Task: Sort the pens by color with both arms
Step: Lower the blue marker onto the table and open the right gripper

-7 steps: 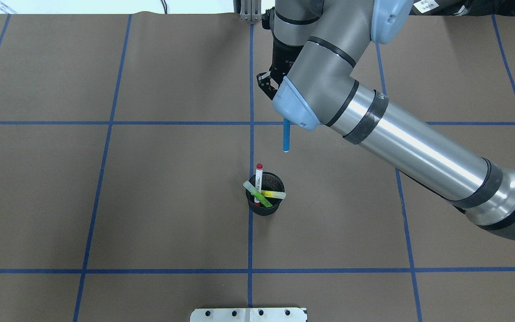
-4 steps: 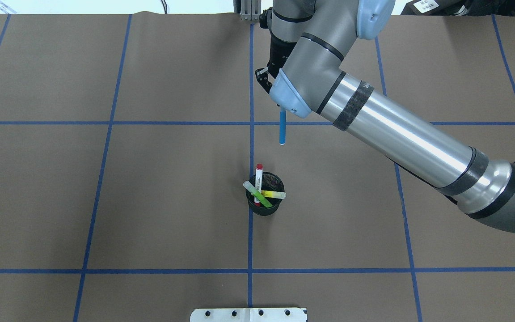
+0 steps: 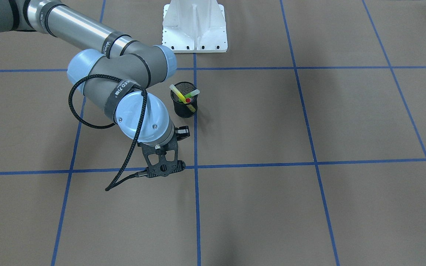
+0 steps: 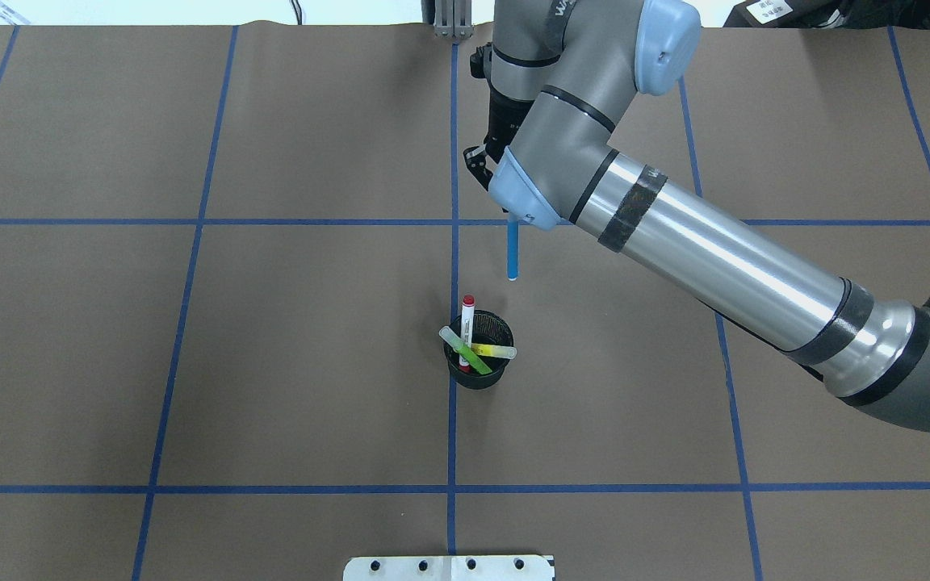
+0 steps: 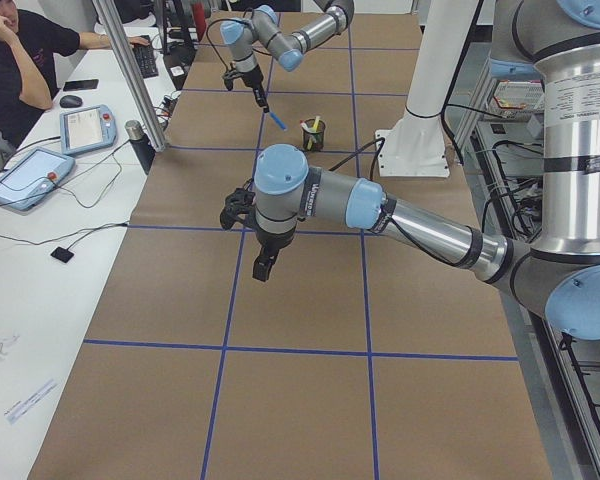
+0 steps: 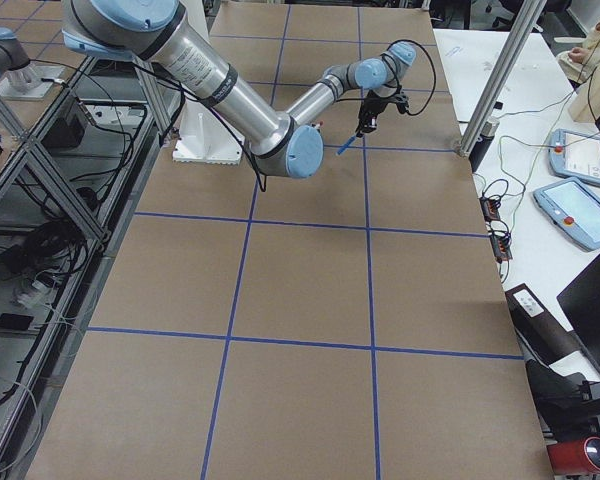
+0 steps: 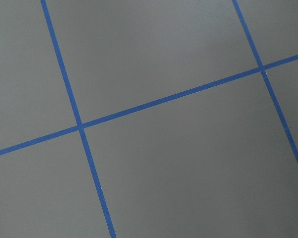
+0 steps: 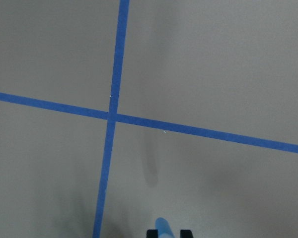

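My right arm reaches in from the right in the overhead view, and its gripper (image 4: 483,158) is shut on the blue pen (image 4: 513,252). The pen hangs tip-down over the table, just beyond the black mesh cup (image 4: 478,355). The right wrist view shows the pen's end (image 8: 161,227) between the fingertips (image 8: 185,232). In the cup stand the white pen with red cap (image 4: 467,316), the light green pen (image 4: 463,349) and the yellow pen (image 4: 496,352). The left gripper (image 5: 264,266) hovers over the table far from the cup, seen only from the side; whether it is open or shut I cannot tell.
Brown paper with a grid of blue tape lines (image 4: 453,242) covers the table. The white pedestal base (image 3: 195,26) stands behind the cup. A person (image 5: 20,50) sits at a side desk with teach pendants (image 5: 28,172).
The right arm's forearm and wrist have shifted slightly while holding the blue pen, which stays near the same spot. The cup and its pens have not moved.
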